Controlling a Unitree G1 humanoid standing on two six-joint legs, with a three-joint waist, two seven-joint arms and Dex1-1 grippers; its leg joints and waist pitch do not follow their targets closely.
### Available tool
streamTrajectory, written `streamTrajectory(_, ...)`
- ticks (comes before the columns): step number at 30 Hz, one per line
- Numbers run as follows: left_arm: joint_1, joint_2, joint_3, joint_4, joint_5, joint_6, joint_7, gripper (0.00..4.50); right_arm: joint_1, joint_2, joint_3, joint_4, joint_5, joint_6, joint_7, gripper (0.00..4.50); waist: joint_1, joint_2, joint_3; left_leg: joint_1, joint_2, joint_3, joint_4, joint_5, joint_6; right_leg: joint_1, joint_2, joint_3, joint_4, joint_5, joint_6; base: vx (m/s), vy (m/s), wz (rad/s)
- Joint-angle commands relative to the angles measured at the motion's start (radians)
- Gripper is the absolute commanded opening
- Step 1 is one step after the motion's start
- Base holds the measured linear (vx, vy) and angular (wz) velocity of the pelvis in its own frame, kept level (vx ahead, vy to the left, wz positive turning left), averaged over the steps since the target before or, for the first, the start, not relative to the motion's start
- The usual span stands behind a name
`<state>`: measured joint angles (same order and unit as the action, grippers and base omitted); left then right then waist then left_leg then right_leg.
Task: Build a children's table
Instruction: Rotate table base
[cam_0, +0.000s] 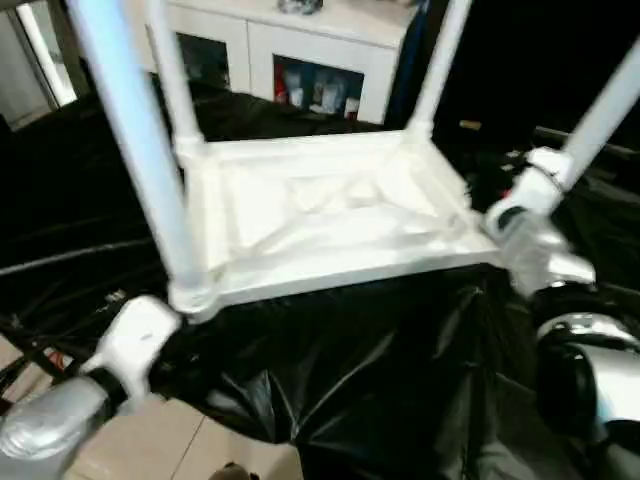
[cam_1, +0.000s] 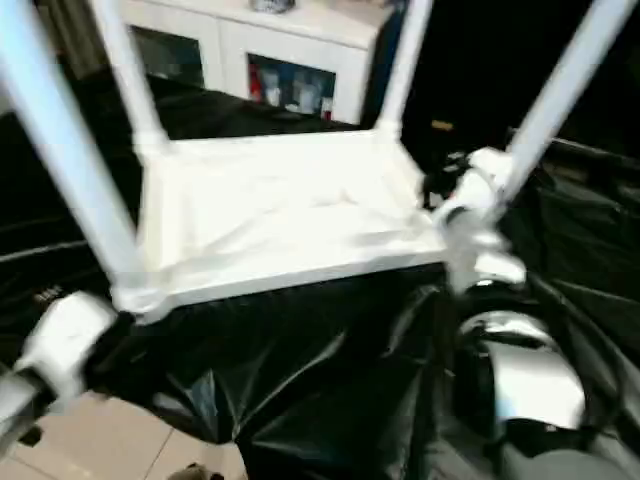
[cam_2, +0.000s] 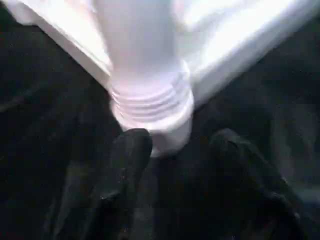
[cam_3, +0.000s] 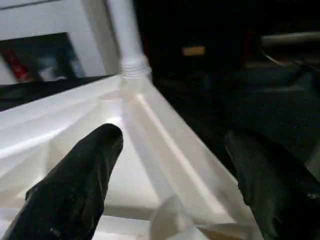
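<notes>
Left gripper (cam_2: 172, 155), half open and holding nothing, sits under the near-left leg (cam_0: 130, 140), which I see rising toward 12 o'clock from its socket (cam_0: 190, 297).

The table (cam_0: 330, 215), upside down on black sheeting (cam_0: 330, 370), is seen from above and in front by both eye views, set side by side. One leg's (cam_2: 145, 65) screwed-in base is seen very close by the left wrist view. A far corner socket (cam_3: 131, 82) is seen along the rim by the right wrist view.
</notes>
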<state>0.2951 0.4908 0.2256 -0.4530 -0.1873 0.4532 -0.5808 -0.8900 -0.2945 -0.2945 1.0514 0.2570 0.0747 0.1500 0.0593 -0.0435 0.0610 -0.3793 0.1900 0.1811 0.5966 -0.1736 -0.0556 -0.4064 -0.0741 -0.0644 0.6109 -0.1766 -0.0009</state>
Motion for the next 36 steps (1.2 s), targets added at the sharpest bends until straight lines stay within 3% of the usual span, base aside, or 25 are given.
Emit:
streamTrajectory(1, 0.019, -0.006, 0.073, 0.011, -0.061, -0.016, -0.023, 2.78, 0.050, 0.024, 0.046, -0.086, -0.002, 0.020, 0.100, 4.02, -0.005, 0.013, -0.049, 0.013, 0.029, -0.012, -0.079, -0.388, -0.017, 0.025, -0.047, 0.041, -0.081, -0.325, -0.145, 0.000, 0.000, 0.00)
streamTrajectory(5, 0.010, -0.001, 0.181, 0.058, -0.074, -0.052, 0.022, 2.95, 0.211, 0.054, 0.119, -0.325, 0.027, 0.102, 0.185, 4.30, -0.009, 0.013, -0.048, 0.015, 0.036, -0.016, -0.084, -0.352, -0.007, 0.024, -0.044, 0.044, -0.080, -0.302, -0.135, 0.000, 0.000, 0.00)
streamTrajectory(6, -0.008, -0.002, 0.199, 0.066, -0.081, -0.058, 0.039, 2.95, 0.249, 0.055, 0.133, -0.379, 0.033, 0.117, 0.196, 4.30, -0.008, 0.007, -0.047, 0.018, 0.035, -0.014, -0.084, -0.345, -0.008, 0.023, -0.041, 0.045, -0.080, -0.287, -0.135, 0.000, 0.000, 0.00)
streamTrajectory(9, -0.067, -0.017, 0.217, 0.070, -0.106, -0.049, 0.070, 3.29, 0.341, 0.055, 0.168, -0.508, 0.043, 0.158, 0.209, 4.50, -0.004, 0.011, -0.043, 0.018, 0.037, -0.016, -0.090, -0.360, -0.017, 0.023, -0.043, 0.045, -0.080, -0.301, -0.139, 0.000, 0.000, 0.00)
streamTrajectory(10, -0.110, -0.037, 0.212, 0.068, -0.130, -0.043, 0.078, 3.34, 0.404, 0.051, 0.187, -0.605, 0.042, 0.190, 0.220, 4.50, 0.003, 0.018, -0.038, 0.029, 0.039, -0.015, -0.091, -0.403, -0.032, 0.012, -0.043, 0.048, -0.088, -0.330, -0.127, 0.000, 0.000, 0.00)
streamTrajectory(11, -0.132, -0.045, 0.196, 0.069, -0.139, -0.043, 0.077, 3.59, 0.437, 0.052, 0.183, -0.659, 0.046, 0.203, 0.217, 4.50, 0.004, 0.017, -0.039, 0.028, 0.039, -0.016, -0.091, -0.404, -0.037, 0.015, -0.044, 0.049, -0.087, -0.334, -0.121, 0.000, 0.000, 0.00)
streamTrajectory(13, -0.132, -0.045, 0.196, 0.069, -0.139, -0.043, 0.077, 3.69, 0.437, 0.052, 0.183, -0.659, 0.046, 0.203, 0.217, 4.50, 0.002, 0.014, -0.038, 0.023, 0.038, -0.020, -0.095, -0.413, -0.046, 0.018, -0.048, 0.048, -0.085, -0.350, -0.111, 0.000, 0.000, 0.00)
streamTrajectory(14, -0.170, -0.057, 0.155, 0.070, -0.162, -0.037, 0.058, 3.74, 0.489, 0.054, 0.159, -0.736, 0.051, 0.226, 0.191, 4.50, -0.002, 0.012, -0.039, 0.019, 0.036, -0.021, -0.095, -0.416, -0.046, 0.022, -0.050, 0.047, -0.087, -0.374, -0.105, 0.000, 0.000, 0.00)
streamTrajectory(15, -0.186, -0.062, 0.134, 0.069, -0.174, -0.032, 0.046, 3.79, 0.508, 0.055, 0.144, -0.762, 0.052, 0.235, 0.175, 4.50, 0.000, 0.020, -0.036, 0.025, 0.036, -0.019, -0.093, -0.412, -0.049, 0.014, -0.051, 0.052, -0.093, -0.381, -0.089, 0.000, 0.000, 0.00)
streamTrajectory(17, -0.216, -0.069, 0.097, 0.075, -0.194, -0.019, 0.022, 4.03, 0.546, 0.044, 0.127, -0.819, 0.046, 0.268, 0.142, 4.50, -0.003, 0.015, -0.036, 0.023, 0.033, -0.019, -0.093, -0.418, -0.050, 0.015, -0.047, 0.051, -0.093, -0.384, -0.087, 0.000, 0.000, 0.00)
streamTrajectory(18, -0.226, -0.073, 0.091, 0.080, -0.194, -0.019, 0.023, 4.14, 0.553, 0.040, 0.120, -0.830, 0.045, 0.276, 0.133, 4.50, -0.002, 0.022, -0.035, 0.028, 0.033, -0.018, -0.092, -0.424, -0.052, 0.010, -0.045, 0.052, -0.096, -0.387, -0.082, 0.000, 0.000, 0.00)
streamTrajectory(19, -0.240, -0.080, 0.087, 0.088, -0.206, -0.014, 0.021, 4.19, 0.564, 0.033, 0.114, -0.847, 0.044, 0.292, 0.120, 4.50, -0.004, 0.017, -0.034, 0.025, 0.032, -0.020, -0.093, -0.424, -0.052, 0.014, -0.045, 0.050, -0.095, -0.397, -0.078, 0.000, 0.000, 0.00)
streamTrajectory(22, -0.274, -0.089, 0.079, 0.113, -0.214, -0.011, 0.020, 4.45, 0.585, 0.009, 0.108, -0.881, 0.006, 0.342, 0.068, 4.50, -0.004, 0.017, -0.030, 0.022, 0.030, -0.020, -0.092, -0.419, -0.051, 0.013, -0.047, 0.049, -0.100, -0.443, -0.063, 0.000, 0.000, 0.00)
streamTrajectory(27, -0.316, -0.088, 0.066, 0.099, -0.277, 0.017, 0.001, 4.45, 0.585, -0.014, 0.079, -0.882, -0.056, 0.425, -0.050, 4.50, -0.013, 0.009, -0.026, 0.020, 0.027, -0.019, -0.089, -0.400, -0.053, 0.010, -0.047, 0.049, -0.102, -0.463, -0.047, 0.000, 0.000, 0.00)
streamTrajectory(29, -0.289, -0.069, 0.052, 0.083, -0.280, 0.022, -0.031, 4.45, 0.579, -0.020, 0.071, -0.864, -0.067, 0.429, -0.074, 4.50, -0.015, 0.014, -0.024, 0.017, 0.028, -0.021, -0.091, -0.393, -0.054, 0.010, -0.048, 0.048, -0.100, -0.450, -0.046, 0.000, 0.000, 0.00)
streamTrajectory(33, -0.225, -0.025, 0.021, 0.077, -0.258, 0.003, -0.096, 4.45, 0.576, -0.021, 0.068, -0.875, -0.058, 0.440, -0.078, 4.50, -0.024, 0.014, -0.023, 0.014, 0.030, -0.018, -0.091, -0.369, -0.043, 0.012, -0.044, 0.051, -0.092, -0.374, -0.063, 0.000, 0.000, 0.00)
streamTrajectory(36, -0.248, -0.034, 0.013, 0.085, -0.266, 0.003, -0.080, 4.45, 0.564, -0.019, 0.092, -0.872, -0.074, 0.472, -0.069, 4.50, -0.024, 0.014, -0.026, 0.016, 0.032, -0.014, -0.089, -0.327, -0.040, 0.015, -0.041, 0.053, -0.084, -0.289, -0.093, 0.000, 0.000, 0.00)
